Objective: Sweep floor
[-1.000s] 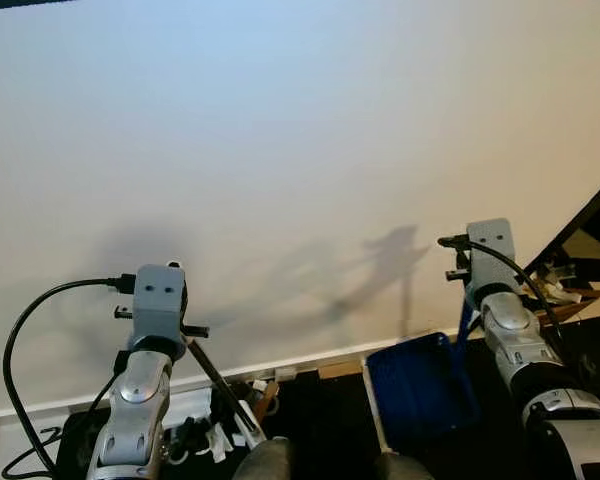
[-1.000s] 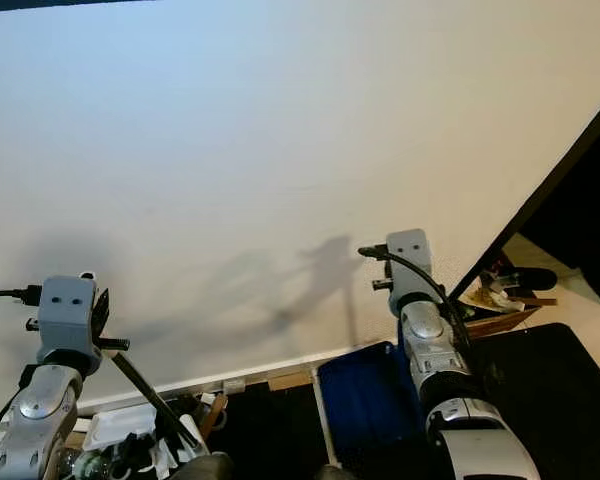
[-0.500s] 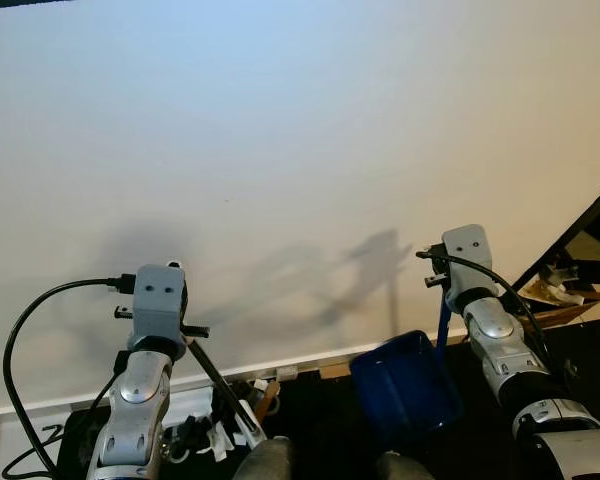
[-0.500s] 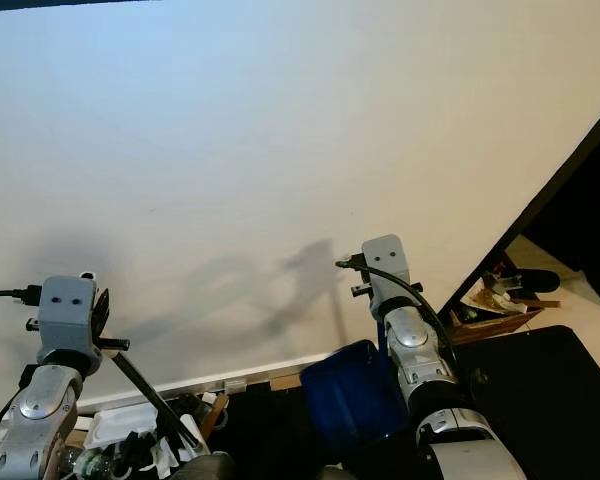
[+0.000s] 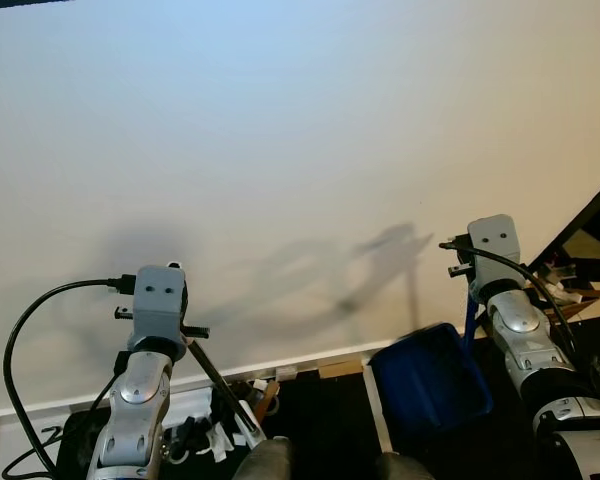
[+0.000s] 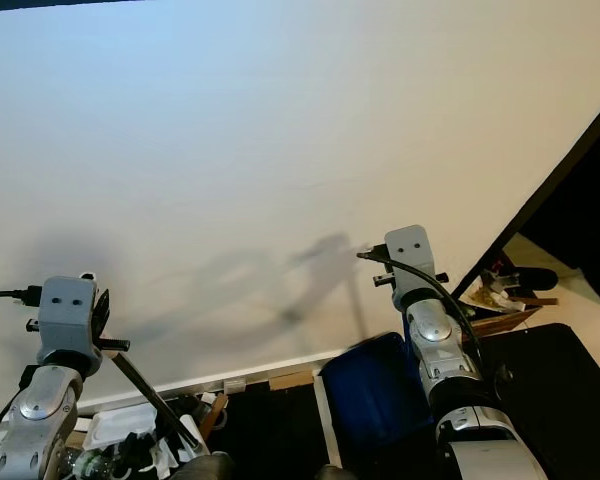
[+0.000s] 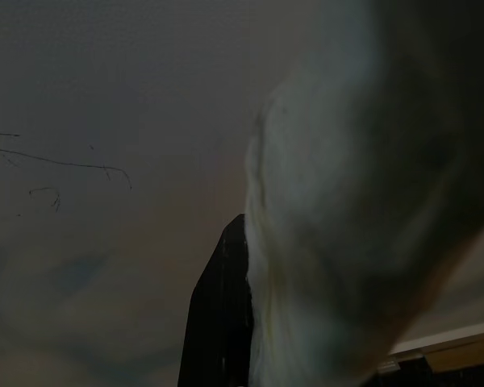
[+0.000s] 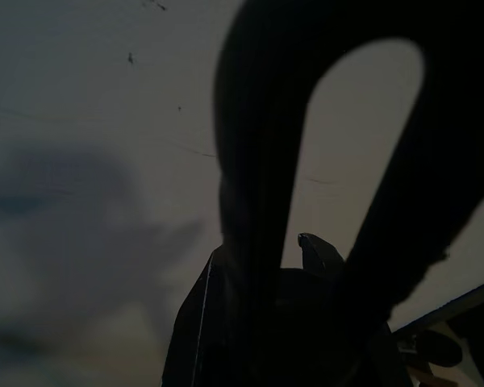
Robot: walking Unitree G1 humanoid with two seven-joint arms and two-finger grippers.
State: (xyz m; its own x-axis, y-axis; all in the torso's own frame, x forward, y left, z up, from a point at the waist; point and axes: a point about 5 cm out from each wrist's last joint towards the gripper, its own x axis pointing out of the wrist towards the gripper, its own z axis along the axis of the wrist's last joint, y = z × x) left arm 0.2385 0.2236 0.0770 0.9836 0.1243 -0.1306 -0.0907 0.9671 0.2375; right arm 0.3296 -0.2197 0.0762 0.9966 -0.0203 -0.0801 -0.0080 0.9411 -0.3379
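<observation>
Both arms are raised before a pale wall. The right gripper holds a blue dustpan by its looped handle, jaws closed on it, the pan hanging tilted just above the dark floor. The left gripper points nearly level toward the wall, holding a thin dark stick.

A lived-in room of a home is showing here: a plain white painted wall is running down to a white baseboard, and below that baseboard a dark floor is lying cluttered with small household odds and ends.
</observation>
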